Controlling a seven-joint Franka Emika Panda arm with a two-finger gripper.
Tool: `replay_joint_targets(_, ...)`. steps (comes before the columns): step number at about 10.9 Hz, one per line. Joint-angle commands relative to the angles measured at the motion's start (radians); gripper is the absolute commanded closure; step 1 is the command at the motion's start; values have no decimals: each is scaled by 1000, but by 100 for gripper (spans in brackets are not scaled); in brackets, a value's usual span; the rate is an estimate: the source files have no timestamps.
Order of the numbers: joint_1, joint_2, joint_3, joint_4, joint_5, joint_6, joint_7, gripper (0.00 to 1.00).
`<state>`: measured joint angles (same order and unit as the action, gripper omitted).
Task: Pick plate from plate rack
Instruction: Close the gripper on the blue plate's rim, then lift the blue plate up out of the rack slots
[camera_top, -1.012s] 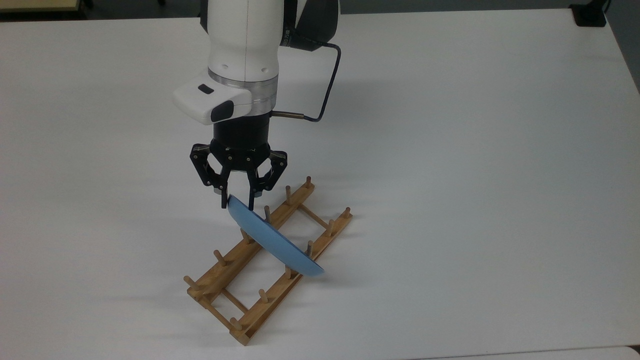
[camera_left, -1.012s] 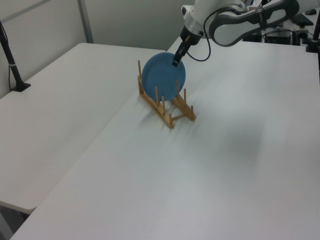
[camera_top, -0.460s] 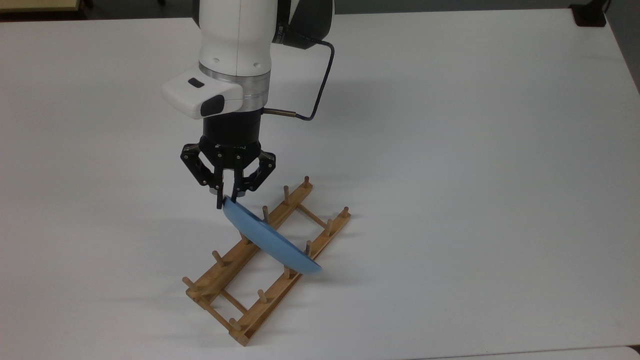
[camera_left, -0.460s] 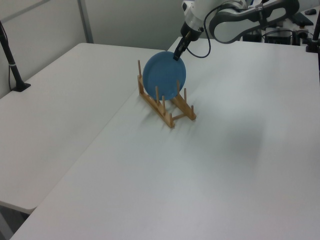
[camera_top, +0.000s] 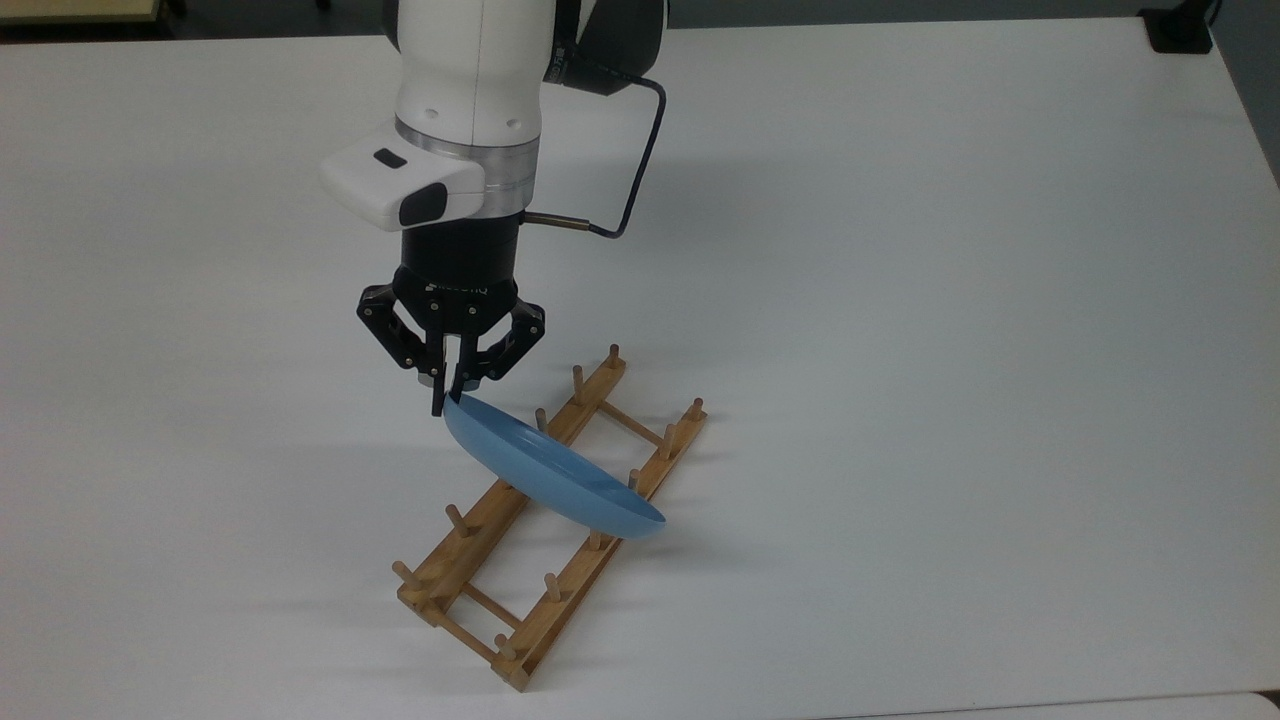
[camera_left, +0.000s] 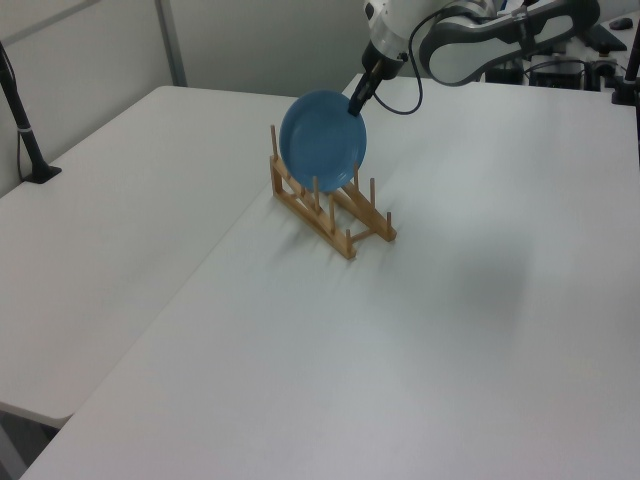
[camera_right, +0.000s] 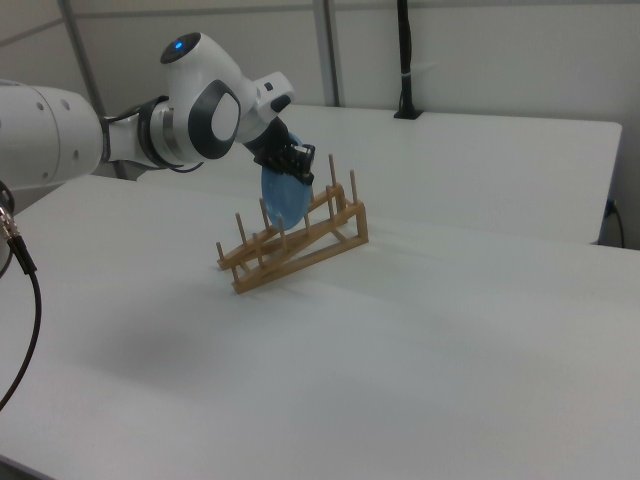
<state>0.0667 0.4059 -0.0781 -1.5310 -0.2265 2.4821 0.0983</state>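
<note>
The light-blue plate leans steeply between the pegs of the wooden plate rack. Its lower edge is still inside the rack. My gripper points down from the white arm and is shut on the plate's upper rim, at the end toward the top view's left. In the right view the rack looks tilted, with its end toward the right view's right standing taller on the white table.
A black post on a base stands on the neighbouring table at the left view's left. The same black post rises at the back in the right view. A dark object sits at the table's far right corner in the top view.
The fingers closed onto the plate's rim and the gripper rose slightly toward the top view's left. The plate tipped flatter, and the rack slid a little toward the top view's right.
</note>
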Motion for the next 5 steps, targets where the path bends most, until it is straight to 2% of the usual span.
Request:
replay_joint_targets(1,-1,-65,-18,-18,-25,5,17,100)
replay_joint_targets(5,-13,-108,-22,-20,-10,-61,14,100)
